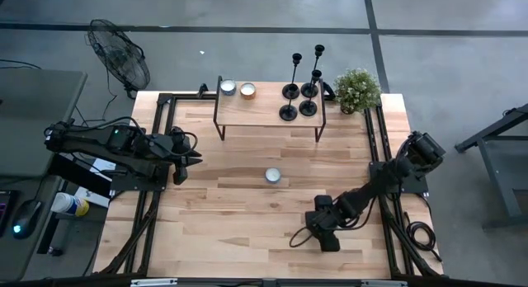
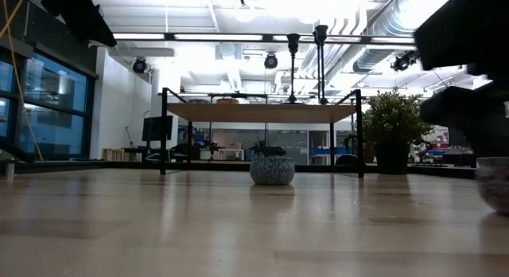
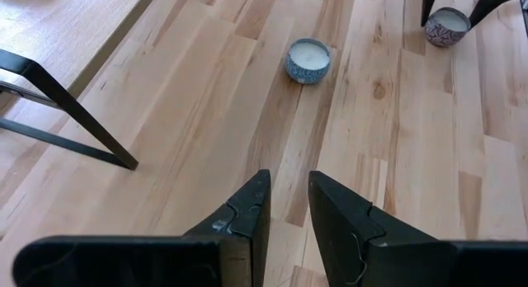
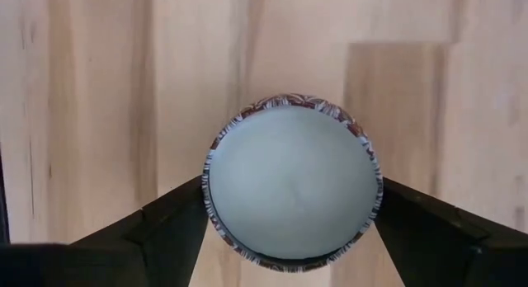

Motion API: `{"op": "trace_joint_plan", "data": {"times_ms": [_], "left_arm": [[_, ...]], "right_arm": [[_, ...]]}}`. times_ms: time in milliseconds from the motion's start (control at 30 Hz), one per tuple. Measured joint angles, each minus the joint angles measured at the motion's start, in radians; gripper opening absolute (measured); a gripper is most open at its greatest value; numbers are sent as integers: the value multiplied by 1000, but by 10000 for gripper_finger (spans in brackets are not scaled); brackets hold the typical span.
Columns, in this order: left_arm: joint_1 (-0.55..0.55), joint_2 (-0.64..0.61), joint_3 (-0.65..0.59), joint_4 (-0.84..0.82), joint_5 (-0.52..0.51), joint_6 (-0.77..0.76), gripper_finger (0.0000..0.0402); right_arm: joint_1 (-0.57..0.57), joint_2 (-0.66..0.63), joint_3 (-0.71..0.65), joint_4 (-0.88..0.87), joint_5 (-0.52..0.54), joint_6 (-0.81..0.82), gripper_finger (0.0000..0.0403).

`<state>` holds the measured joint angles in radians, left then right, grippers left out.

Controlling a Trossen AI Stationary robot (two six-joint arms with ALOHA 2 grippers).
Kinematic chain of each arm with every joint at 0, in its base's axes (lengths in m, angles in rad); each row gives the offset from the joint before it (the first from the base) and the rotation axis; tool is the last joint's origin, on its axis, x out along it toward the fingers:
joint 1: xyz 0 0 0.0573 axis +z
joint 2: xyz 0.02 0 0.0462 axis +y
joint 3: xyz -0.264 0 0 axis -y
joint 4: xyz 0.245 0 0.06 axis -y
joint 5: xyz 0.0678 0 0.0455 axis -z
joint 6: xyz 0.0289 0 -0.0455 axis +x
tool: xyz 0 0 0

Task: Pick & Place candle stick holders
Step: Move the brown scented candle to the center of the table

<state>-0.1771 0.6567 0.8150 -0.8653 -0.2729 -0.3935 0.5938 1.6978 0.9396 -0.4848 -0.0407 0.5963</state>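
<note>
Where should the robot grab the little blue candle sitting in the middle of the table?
Grip the blue candle by its round side wall, coming straight down from above with jaws on opposite sides. It stands upright, low and squat, with bare table all around.

Open-plan lab or workshop: exposed ceiling ducts (image 2: 398,26), strip lights, concrete floor (image 1: 247,7), pedestal fan (image 1: 120,54), wooden surface (image 1: 247,213).
</note>
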Motion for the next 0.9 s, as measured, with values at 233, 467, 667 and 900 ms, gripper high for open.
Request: {"op": "trace_joint_plan", "data": {"times_ms": [233, 467, 667, 900], "left_arm": [[0, 0, 0, 0, -1, 0, 81], [0, 0, 0, 0, -1, 0, 81], [0, 0, 0, 0, -1, 0, 81], [0, 0, 1, -2, 0, 0, 81]], "right_arm": [[-103, 0, 87, -89, -42, -88, 314], [-214, -2, 166, -151, -74, -188, 314], [-259, -2, 158, -174, -75, -230, 314], [-253, 9, 158, -146, -124, -256, 314]]}}
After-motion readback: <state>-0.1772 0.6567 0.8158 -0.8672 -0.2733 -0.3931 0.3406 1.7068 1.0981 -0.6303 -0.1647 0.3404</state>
